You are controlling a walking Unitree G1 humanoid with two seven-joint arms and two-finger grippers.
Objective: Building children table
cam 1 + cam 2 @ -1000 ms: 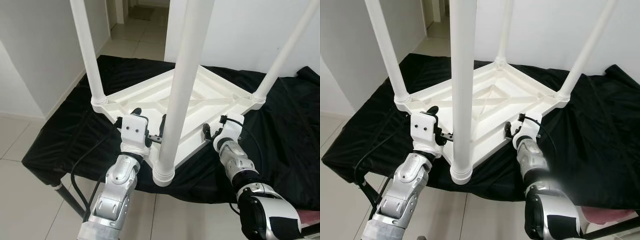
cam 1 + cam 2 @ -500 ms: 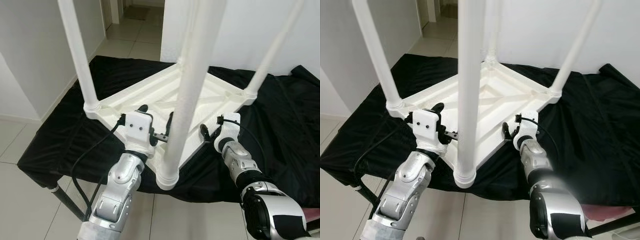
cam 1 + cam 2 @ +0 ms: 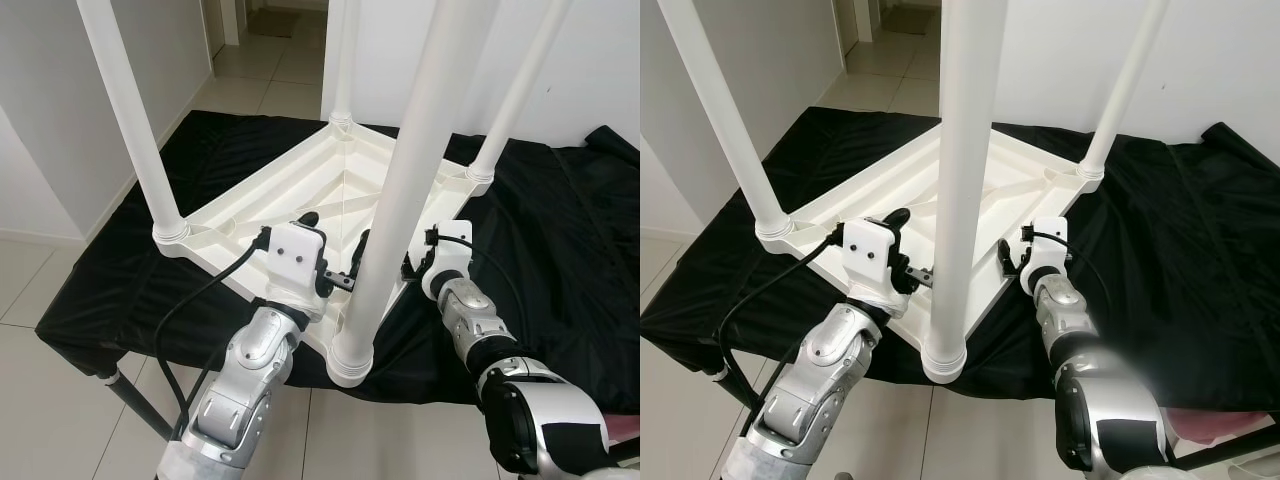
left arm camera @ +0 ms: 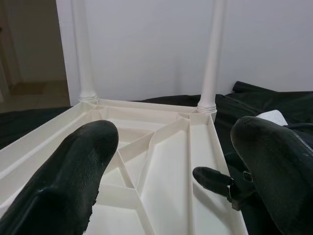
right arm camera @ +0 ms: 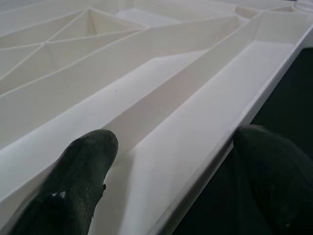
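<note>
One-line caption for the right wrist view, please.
Right gripper open, its black fingers straddling the rim of the upturned white plastic table, above black cloth.

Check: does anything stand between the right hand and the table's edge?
Nothing visible does. The right hand is open and straddles the upturned table's rim, one finger inside, one outside over the black cloth.

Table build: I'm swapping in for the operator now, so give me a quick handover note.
Left gripper: open, fingers above the inside of the table.
Right gripper: open, fingers straddling the near right rim.
Table lies upside down on the black cloth.
Done: four legs stand in the corners, nearest one between the grippers.
Left: probably turning it upright; I can't tell how firmly the legs sit.
</note>
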